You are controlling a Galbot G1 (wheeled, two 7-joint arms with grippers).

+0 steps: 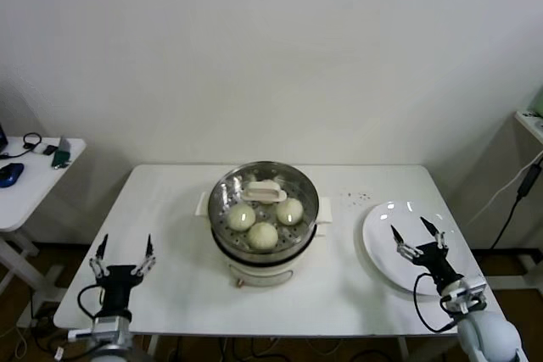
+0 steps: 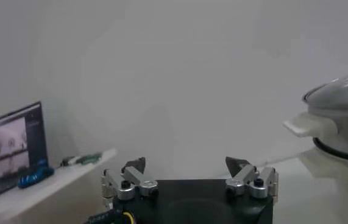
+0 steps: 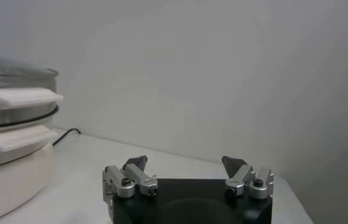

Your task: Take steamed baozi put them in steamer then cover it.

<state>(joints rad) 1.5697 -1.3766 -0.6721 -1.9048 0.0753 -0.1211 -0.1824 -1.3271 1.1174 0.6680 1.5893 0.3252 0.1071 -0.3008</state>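
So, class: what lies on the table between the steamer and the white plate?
Only bare tabletop, save a few tiny dark specks near the far edge; the head view shows it. Between steamer and plate nothing else sits.

The steamer (image 1: 264, 235) stands mid-bench (image 1: 170, 209), with the cover (image 1: 264, 194) on it and four baozi (image 1: 263, 235) showing inside. A plate (image 1: 382, 247) lies to its right. The left pincer (image 1: 124, 253) hangs at the bench's left front, the right pincer (image 1: 418, 232) over the plate.
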